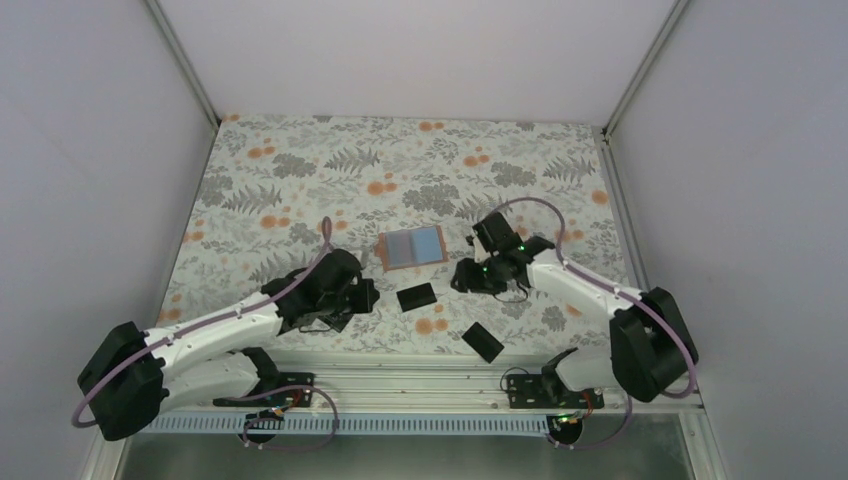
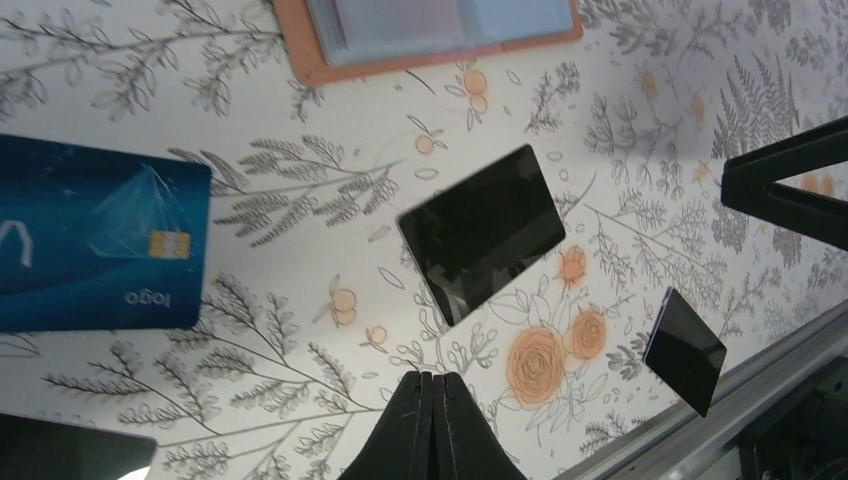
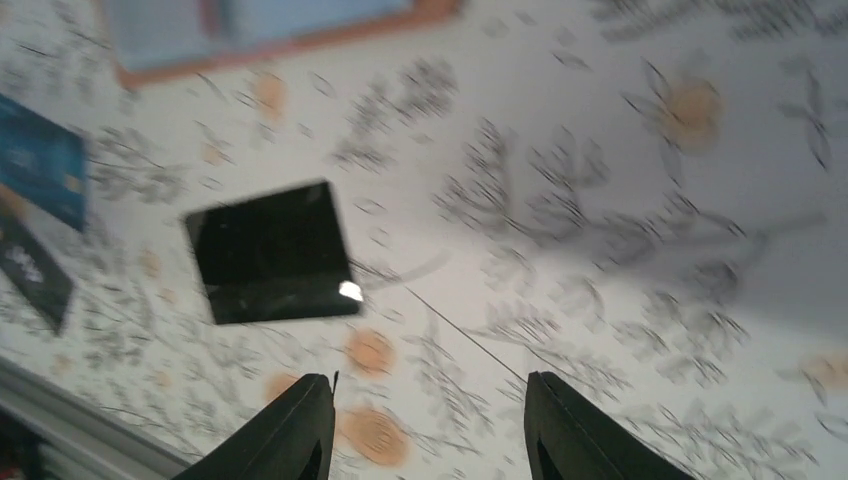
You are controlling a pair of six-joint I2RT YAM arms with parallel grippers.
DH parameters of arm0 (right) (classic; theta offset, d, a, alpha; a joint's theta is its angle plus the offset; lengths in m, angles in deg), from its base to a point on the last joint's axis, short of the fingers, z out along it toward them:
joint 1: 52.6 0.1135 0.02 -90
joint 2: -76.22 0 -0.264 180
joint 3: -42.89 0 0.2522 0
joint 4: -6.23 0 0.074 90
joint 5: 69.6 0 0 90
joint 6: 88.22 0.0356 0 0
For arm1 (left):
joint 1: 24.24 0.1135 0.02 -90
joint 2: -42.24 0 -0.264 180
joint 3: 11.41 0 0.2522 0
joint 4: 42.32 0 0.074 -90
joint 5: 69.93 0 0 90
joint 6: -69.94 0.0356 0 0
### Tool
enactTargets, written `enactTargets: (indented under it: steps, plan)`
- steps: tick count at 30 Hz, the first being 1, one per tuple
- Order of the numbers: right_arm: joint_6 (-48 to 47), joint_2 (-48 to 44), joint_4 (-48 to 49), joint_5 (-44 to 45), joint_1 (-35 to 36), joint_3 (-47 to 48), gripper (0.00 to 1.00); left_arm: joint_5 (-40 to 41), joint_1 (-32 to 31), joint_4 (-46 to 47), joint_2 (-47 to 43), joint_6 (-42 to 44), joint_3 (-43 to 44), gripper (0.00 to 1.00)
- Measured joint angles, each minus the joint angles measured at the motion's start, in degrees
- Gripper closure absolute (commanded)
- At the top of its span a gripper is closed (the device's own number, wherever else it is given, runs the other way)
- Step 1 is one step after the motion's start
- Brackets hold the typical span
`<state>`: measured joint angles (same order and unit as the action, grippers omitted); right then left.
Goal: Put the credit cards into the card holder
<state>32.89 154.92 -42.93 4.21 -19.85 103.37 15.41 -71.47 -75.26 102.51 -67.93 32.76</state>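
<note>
The card holder lay open in the middle of the table with a black card flat just in front; the left gripper was shut and empty, the right gripper open and empty, and it might push the thin card away instead of lifting it.

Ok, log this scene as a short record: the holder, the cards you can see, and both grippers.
holder: tan-brown leather folding card holder, lying open on the floral tablecloth
black cards: glossy black plastic card flat just in front of the holder; second black card by the table's near edge
blue card: blue plastic card with a chip, flat on the cloth, outside the holder
left gripper: shut, holding nothing
right gripper: open, holding nothing, above the cloth
</note>
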Motion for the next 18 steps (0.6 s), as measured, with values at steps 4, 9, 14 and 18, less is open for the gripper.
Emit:
enactTargets:
  steps: [4,9,14,18]
  plan:
    - [3.91,-4.0,0.17,2.58,-0.26,-6.27,0.47,1.68,-4.07,0.04,0.66,-2.78,0.0,0.98]
    - [8.83,-7.65,0.15,4.72,-0.37,-12.09,0.47,3.45,-9.6,0.09,4.42,-5.25,0.66,0.98]
    - [12.39,-11.32,-0.02,5.2,-0.42,-15.67,0.47,5.25,-15.69,-0.09,10.64,-6.64,5.14,0.98]
    - [13.9,-15.06,-1.33,4.48,-0.42,-17.18,0.47,5.95,-19.26,0.74,15.54,-6.73,9.46,0.98]
